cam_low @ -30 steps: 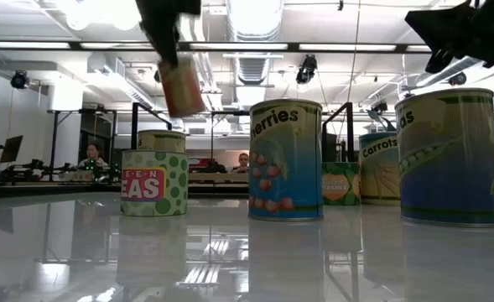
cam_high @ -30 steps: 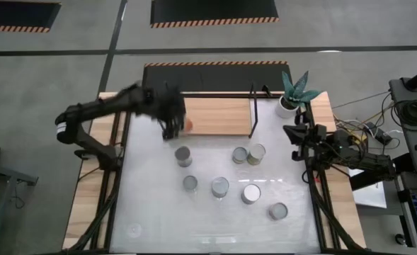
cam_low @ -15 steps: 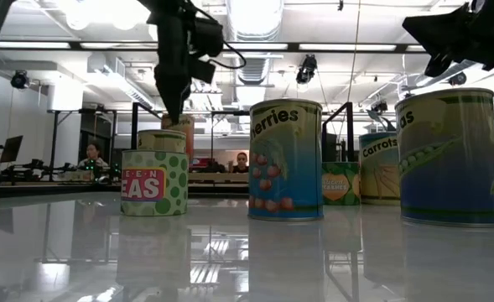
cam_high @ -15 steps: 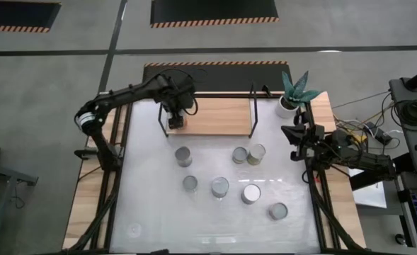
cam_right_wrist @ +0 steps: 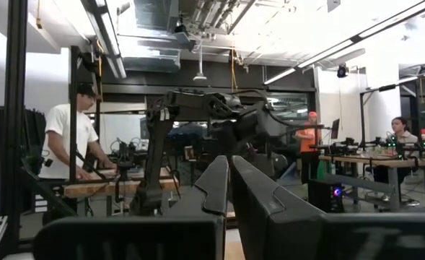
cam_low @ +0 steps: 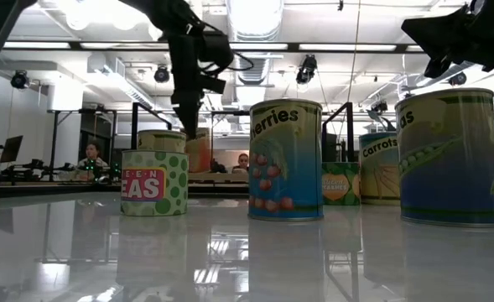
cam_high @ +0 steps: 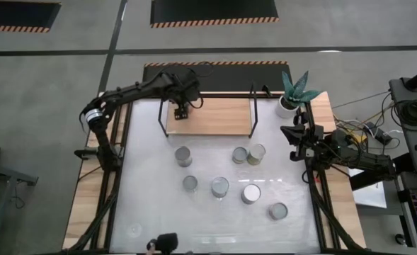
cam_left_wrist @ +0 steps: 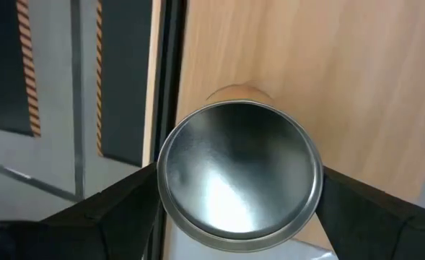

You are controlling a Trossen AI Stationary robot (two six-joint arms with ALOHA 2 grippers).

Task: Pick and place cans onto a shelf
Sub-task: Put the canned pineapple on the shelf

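My left gripper (cam_high: 180,112) is shut on a can (cam_left_wrist: 239,179) with a silvery lid, its fingers (cam_left_wrist: 118,209) pressed against both sides. It holds the can over the left end of the light wooden shelf (cam_high: 219,119). In the low view this brownish can (cam_low: 200,151) hangs low behind the green peas can (cam_low: 153,182). Several more cans stand on the white table, among them one (cam_high: 183,156) near the shelf's front and a pair (cam_high: 248,154) to its right. My right gripper (cam_high: 294,139) waits shut at the table's right edge, its fingers (cam_right_wrist: 216,186) together.
A white pot with a green plant (cam_high: 291,95) stands at the back right, beside the shelf's right rod (cam_high: 252,113). Large cans (cam_low: 285,159) (cam_low: 451,156) fill the low view's foreground. People stand at benches in the room behind (cam_right_wrist: 69,148).
The left arm swung the can from the shelf's front left edge toward its back and lowered it. The right arm stayed still.
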